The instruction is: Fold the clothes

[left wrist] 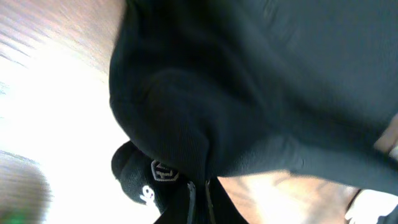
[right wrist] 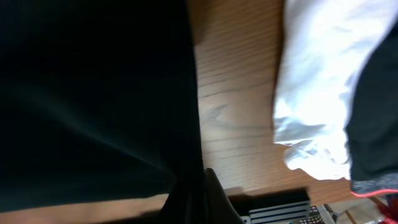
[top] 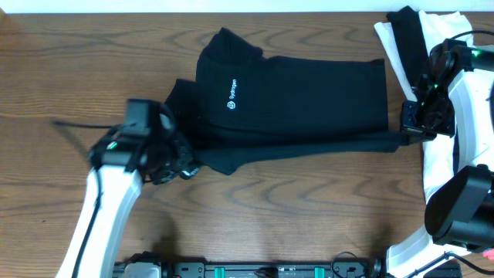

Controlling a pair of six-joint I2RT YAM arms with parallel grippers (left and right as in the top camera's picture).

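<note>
The left gripper (top: 176,164) is at the lower left of the overhead frame. Its jaws are closed on a bunched corner of the black garment (top: 309,93). In the left wrist view the dark cloth gathers into a pinch right at the fingers.

The right gripper (top: 407,130) is at the right side of the frame, a little higher. It is also closed, on the opposite corner of the same lower hem. In its own view the fabric narrows into the fingers at the bottom edge.

Between the two grips the hem runs as an almost straight line from left to right and rises slightly toward the right. The long axis of the garment follows this line across the middle of the table (top: 309,208).

The whole body of the garment, with the small white logo (top: 231,96), lies on the upper side of that line, away from both grippers. Each arm is nearest to its own end, so neither needs to cross.

I judge that the next move pulls the held hem taut, toward the left of the frame.

The heap of other garments (top: 409,38) lies in the upper right corner, close to the right arm, and it could catch.
</note>
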